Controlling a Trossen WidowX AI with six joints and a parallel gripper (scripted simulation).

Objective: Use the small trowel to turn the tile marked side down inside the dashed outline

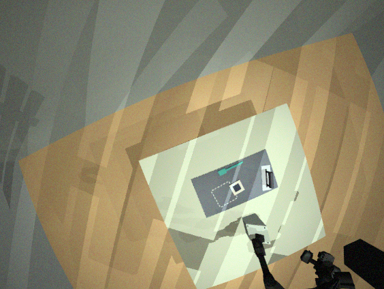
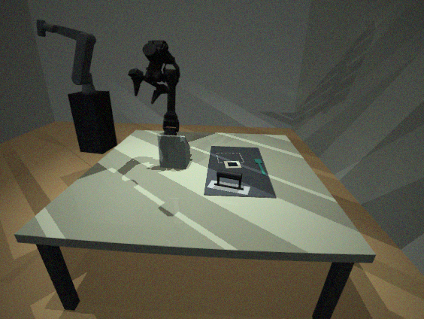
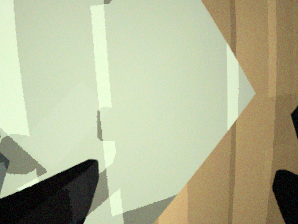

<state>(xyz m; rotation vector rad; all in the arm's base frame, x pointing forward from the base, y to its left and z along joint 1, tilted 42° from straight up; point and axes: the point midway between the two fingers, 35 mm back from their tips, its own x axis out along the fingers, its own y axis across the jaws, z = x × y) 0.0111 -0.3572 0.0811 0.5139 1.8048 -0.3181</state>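
The teal trowel (image 1: 222, 172) (image 2: 258, 161) lies flat on the dark mat (image 1: 252, 170) (image 2: 250, 153), near one long edge. The tile (image 1: 237, 187) (image 2: 233, 164) lies flat on the mat, a cream square with a dark square showing on top. It overlaps one corner of the dashed outline (image 1: 221, 206) (image 2: 230, 153) and sits mostly outside it. My gripper (image 2: 144, 98) (image 3: 186, 175) is open and empty, raised high beside the arm's base, well away from trowel and tile. The wrist view shows neither trowel nor tile.
A black-barred stand (image 1: 269, 178) (image 2: 229, 174) on a white base plate is at the mat's short end, near the tile. My arm's base block (image 2: 174, 152) stands on the pale table beside the mat. Another arm (image 2: 83, 60) stands on a black pedestal (image 2: 94, 124) beyond the table.
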